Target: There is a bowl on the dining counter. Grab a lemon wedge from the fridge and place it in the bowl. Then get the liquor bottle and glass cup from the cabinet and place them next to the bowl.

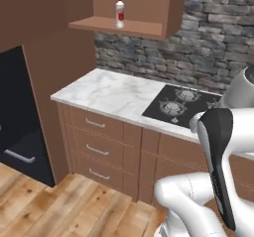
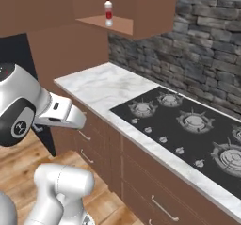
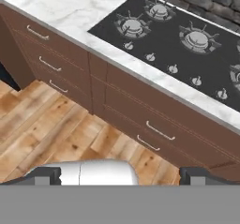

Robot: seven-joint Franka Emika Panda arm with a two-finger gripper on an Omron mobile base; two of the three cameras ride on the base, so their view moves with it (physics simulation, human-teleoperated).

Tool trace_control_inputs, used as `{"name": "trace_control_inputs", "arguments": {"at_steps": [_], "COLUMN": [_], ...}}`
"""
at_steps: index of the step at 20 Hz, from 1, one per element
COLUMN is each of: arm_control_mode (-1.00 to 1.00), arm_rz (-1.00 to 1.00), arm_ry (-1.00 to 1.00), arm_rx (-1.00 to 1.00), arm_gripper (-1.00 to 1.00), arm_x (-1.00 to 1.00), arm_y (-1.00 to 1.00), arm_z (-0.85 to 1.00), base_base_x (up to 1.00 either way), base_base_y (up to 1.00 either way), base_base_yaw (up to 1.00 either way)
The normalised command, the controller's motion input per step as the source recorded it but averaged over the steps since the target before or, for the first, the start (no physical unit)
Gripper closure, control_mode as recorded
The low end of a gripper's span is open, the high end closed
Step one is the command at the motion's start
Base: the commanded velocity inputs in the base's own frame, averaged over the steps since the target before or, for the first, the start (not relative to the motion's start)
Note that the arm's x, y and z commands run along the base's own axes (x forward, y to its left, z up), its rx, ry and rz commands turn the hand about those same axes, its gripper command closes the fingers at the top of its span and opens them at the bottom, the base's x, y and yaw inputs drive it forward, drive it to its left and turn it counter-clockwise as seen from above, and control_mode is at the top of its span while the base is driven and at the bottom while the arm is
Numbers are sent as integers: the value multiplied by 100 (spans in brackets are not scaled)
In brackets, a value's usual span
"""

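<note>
While the end effector [image 3: 120, 176] hung above the wooden floor [image 3: 51, 124] in front of the brown drawer units [image 3: 61, 63], its two dark fingertips [image 3: 44, 175] stood wide apart at the bottom of the hand view, released and grasping nothing. Up on the open shelf of the cabinet [image 1: 124, 27], the liquor bottle [image 1: 119, 11] stood upright with its red cap and red label, alone as far as the base views showed; a clear tumbler beside it would be hard to make out at that size. Below the shelf ran the marble desk [image 1: 111, 94] with the black stove [image 2: 188, 125] set into it, backed by a grey stone wall [image 2: 197, 45]. At the far left edge of the left base view, a black appliance front with a grey handle [image 1: 20, 156] stood against the wooden panel.
</note>
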Motion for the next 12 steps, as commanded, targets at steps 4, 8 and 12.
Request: {"name": "trace_control_inputs", "arguments": {"at_steps": [4, 8, 12], "arm_control_mode": [100, 100, 100], "arm_rz": [0, 0, 0], "arm_ry": [0, 0, 0], "arm_rx": [0, 0, 0], "arm_gripper": [-100, -100, -100], "arm_x": [0, 0, 0], "arm_y": [0, 0, 0], "arm_z": [0, 0, 0], "base_base_x": [89, 67, 49], "base_base_y": [47, 38, 24], "base_base_yaw": [-23, -34, -42]}}
